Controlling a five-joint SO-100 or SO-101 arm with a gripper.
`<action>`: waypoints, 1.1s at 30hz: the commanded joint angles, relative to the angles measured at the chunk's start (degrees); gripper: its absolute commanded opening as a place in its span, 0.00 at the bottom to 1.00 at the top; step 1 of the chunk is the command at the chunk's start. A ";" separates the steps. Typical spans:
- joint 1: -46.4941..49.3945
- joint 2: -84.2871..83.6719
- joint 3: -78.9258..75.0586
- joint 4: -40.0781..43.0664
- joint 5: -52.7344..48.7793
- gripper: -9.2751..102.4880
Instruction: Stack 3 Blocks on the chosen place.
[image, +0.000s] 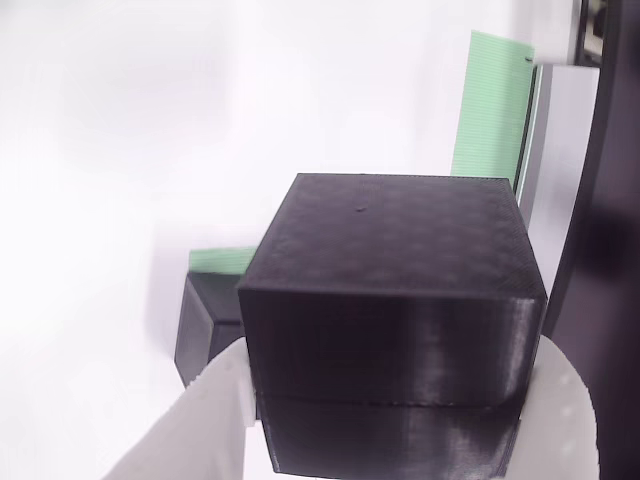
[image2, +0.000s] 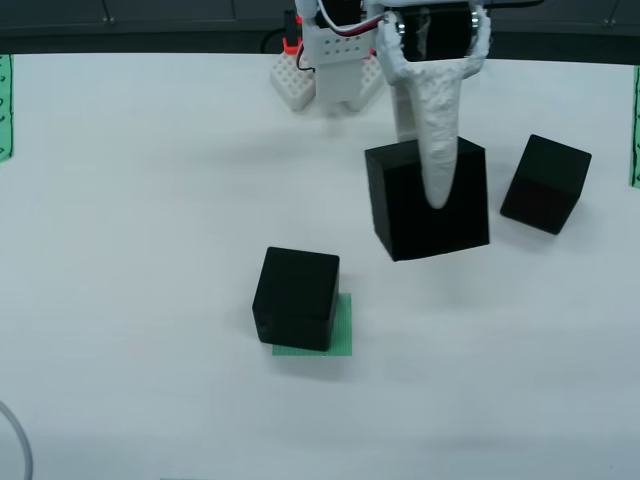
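- Gripper (image2: 437, 195) pinches one block (image2: 428, 200), which I see lifted off the white table (image2: 150, 250).
- Second block (image2: 296, 298) sits on the green striped patch (image2: 343, 335).
- Third block (image2: 545, 183) rests flat, right in the view from above.

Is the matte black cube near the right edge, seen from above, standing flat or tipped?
Standing flat. In the view from above, this matte black cube rests flat on the table, turned at an angle, its outline skewed.
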 joint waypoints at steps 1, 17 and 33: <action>3.87 1.67 0.70 -0.18 -3.34 0.29; 15.03 -2.02 3.78 -0.18 -9.23 0.29; 17.75 -8.88 2.90 -0.18 -9.23 0.29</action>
